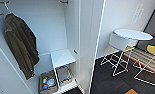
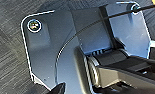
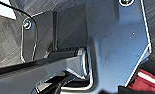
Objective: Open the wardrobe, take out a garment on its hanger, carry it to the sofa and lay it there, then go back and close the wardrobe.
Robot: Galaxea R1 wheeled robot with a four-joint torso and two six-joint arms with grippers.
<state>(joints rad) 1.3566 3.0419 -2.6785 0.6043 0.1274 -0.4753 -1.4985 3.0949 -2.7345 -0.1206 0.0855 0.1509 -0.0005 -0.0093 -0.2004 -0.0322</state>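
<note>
Wardrobe (image 1: 75, 30): is being shown open, door edge at 12 o'clock.
Olive jacket (image 1: 20, 42): is being left hanging at 10 o'clock.
Garment (image 3: 149, 80): a maroon-and-white patch is being glimpsed beside the right wrist; whether it is being carried cannot be told.
Tools: grip and opening cannot be told.
Remaining: sofa delivery, wardrobe closing.
</note>
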